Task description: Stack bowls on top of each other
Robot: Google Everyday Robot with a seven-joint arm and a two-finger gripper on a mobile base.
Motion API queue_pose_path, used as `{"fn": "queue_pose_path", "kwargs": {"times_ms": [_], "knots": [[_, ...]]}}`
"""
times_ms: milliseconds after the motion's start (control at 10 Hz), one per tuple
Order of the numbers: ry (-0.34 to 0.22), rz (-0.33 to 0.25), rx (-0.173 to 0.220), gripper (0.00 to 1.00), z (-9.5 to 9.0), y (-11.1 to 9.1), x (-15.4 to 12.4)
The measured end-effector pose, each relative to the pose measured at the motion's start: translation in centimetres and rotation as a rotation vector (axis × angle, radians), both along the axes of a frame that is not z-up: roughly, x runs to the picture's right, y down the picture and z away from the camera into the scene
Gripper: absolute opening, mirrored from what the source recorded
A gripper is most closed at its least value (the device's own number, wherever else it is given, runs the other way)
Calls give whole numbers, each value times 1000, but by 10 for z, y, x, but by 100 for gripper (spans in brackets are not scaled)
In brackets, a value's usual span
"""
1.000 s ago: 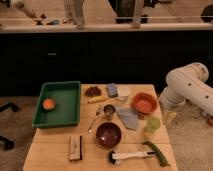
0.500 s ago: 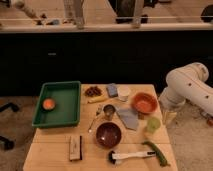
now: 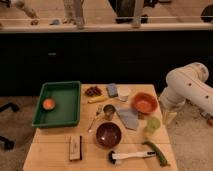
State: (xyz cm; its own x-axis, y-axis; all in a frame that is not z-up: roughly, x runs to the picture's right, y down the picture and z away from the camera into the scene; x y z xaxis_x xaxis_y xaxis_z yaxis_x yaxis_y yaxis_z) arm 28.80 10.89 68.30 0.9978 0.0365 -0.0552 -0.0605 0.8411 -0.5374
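Gripper [image 3: 169, 116], jaws apart and empty, is hanging beside the table [image 3: 50, 150] edge; the orange-red bowl [image 3: 145, 103] is sitting nearest, the maroon bowl [image 3: 108, 134] farther in.

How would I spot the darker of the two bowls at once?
On the wooden table, go to the front middle, right of the green tray: the maroon bowl sits behind the white-handled brush. Unlike the orange bowl at the right edge, near the gripper hanging beside the table, it is dark brown-red.

Maroon bowl [image 3: 108, 134]; orange-red bowl [image 3: 145, 103]; green tray [image 3: 65, 106].
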Motion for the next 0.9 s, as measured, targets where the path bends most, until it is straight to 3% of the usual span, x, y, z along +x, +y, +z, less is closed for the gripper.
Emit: {"fn": "queue_pose_path", "kwargs": {"times_ms": [300,500,900], "knots": [[-1,-4,2,80,-1,0,-1],[-14,-57,6,80,-6,5,-13],[-47,-172,11,80,-14,13,-77]]}}
